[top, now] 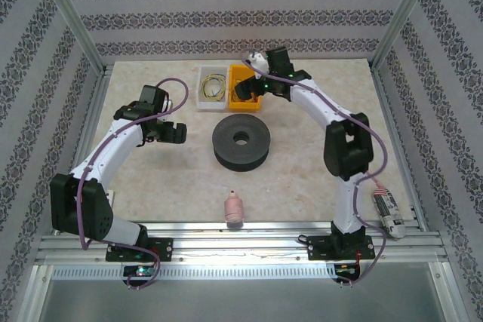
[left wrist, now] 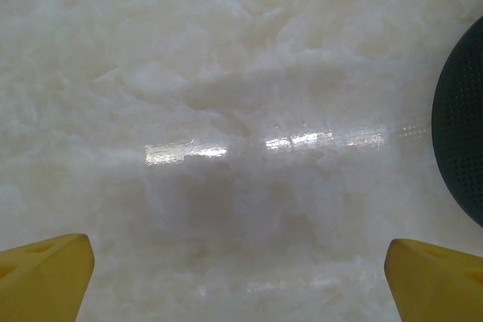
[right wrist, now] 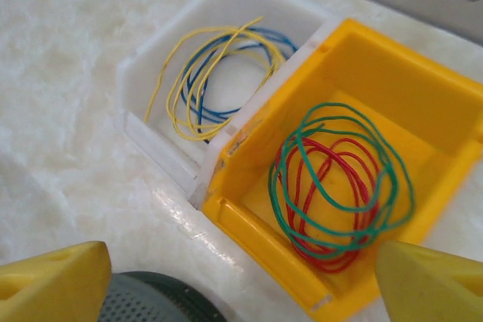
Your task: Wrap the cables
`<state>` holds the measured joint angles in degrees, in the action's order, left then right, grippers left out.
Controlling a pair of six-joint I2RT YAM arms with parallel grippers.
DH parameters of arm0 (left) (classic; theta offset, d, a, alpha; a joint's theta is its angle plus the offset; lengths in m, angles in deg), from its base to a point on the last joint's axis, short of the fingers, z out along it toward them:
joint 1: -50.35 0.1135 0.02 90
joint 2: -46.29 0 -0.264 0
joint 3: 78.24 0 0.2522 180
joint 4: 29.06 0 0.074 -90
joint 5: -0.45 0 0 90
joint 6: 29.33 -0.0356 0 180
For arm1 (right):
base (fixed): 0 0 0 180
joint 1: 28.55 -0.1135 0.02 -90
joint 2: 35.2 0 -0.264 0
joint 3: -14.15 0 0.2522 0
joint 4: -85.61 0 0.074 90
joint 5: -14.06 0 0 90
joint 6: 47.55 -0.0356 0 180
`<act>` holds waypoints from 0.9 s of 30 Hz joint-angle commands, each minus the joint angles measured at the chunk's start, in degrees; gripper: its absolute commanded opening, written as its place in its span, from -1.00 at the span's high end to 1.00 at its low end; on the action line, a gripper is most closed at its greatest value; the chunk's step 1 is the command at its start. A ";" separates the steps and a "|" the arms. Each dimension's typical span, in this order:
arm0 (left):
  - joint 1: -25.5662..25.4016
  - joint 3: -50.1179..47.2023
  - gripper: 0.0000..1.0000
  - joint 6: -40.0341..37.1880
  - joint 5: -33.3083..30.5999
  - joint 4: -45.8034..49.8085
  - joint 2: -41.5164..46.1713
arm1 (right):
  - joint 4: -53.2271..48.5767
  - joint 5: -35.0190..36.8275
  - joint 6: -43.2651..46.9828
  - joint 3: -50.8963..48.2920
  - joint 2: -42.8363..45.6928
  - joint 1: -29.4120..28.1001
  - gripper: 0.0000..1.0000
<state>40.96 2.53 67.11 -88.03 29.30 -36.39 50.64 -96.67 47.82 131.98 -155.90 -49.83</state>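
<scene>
Nearest the arm bases, a pink item point(top: 235, 210) stands alone on the table point(top: 173, 186), well apart from everything else. We judge it plays no part at this stage.

At mid-table the spool point(top: 241, 142) lies flat, hole upward, bare of any wire. We judge it is set centrally so that either arm can reach it. The left fingers point(top: 175, 133) hover just left of the spool, spread wide and holding nothing. The left wrist view has bare table between the yellow tips and the spool's edge at the right. This reads as a waiting post, ready to steady the spool.

At the far side, two bins sit touching, side by side. The white bin point(right wrist: 158, 145), on the left, holds a yellow cable point(right wrist: 172, 99) and a blue cable point(right wrist: 213, 116), loosely coiled together. The yellow bin point(right wrist: 260, 235), on the right, holds a green cable point(right wrist: 274, 190) and a red cable point(right wrist: 336, 265), likewise loose and overlapping. None of the four is on the spool; wrapping has not begun.

The right fingers point(top: 249, 93) hang above the yellow bin's near edge, spread wide and empty, the wrist camera looking down into both bins. We judge this is the approach for a first pick, most likely from the yellow bin. Risk noted: the coils lie tangled, so one strand may drag its neighbour out.
</scene>
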 commanded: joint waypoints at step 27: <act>-0.65 2.35 -0.99 -1.78 1.23 1.54 -2.00 | -9.99 0.94 7.23 29.47 -24.33 -0.52 0.34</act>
<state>40.91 3.38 66.65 -86.94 29.30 -38.07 42.49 -96.30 54.66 159.41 -178.98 -50.18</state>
